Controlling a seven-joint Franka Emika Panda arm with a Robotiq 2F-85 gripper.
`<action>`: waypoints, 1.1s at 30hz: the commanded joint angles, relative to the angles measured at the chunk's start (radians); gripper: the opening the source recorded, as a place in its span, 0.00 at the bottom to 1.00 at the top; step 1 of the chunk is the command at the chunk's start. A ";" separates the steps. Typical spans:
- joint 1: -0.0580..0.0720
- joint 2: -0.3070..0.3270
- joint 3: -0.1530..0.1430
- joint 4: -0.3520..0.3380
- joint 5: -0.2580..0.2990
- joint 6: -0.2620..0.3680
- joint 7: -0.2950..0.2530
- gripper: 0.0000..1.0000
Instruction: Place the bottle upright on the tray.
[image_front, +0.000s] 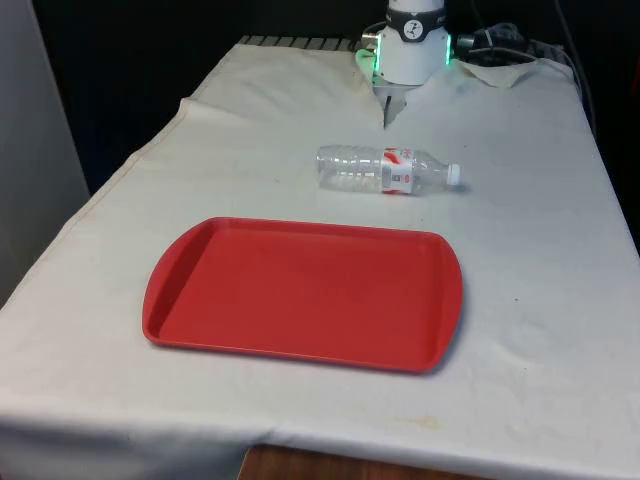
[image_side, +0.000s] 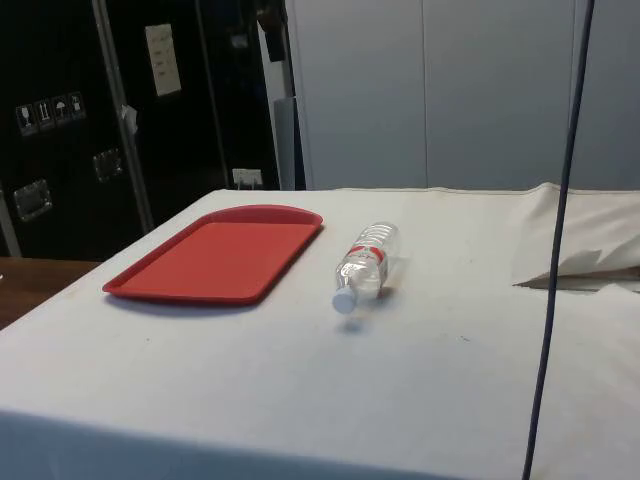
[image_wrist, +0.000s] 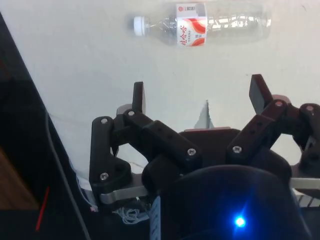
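The clear plastic bottle (image_front: 388, 170) lies on its side on the white cloth, between the robot's end of the table and the red tray (image_front: 300, 293) — near the tray's far edge but not touching it, its white cap (image_front: 453, 174) pointing toward the front view's right. The tray is bare. In the wrist view the gripper (image_wrist: 198, 95) hangs above the cloth with its jaws spread wide and nothing between them, the bottle (image_wrist: 200, 23) lying a little way beyond the fingertips. The bottle looks empty or nearly so, which means light, thin-walled and quick to roll or buckle under a hard squeeze. I'd take it across the body near the red-and-white label (image_front: 397, 170) — the firmest-looking band — and close gently. Standing it up will need a turn of the wrist, and a light bottle topples easily when let go
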 joint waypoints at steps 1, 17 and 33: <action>0.001 0.002 0.000 -0.003 0.000 0.004 0.000 1.00; 0.022 -0.073 0.029 -0.144 -0.063 0.131 0.067 1.00; 0.022 -0.184 0.044 -0.321 -0.105 0.259 0.099 1.00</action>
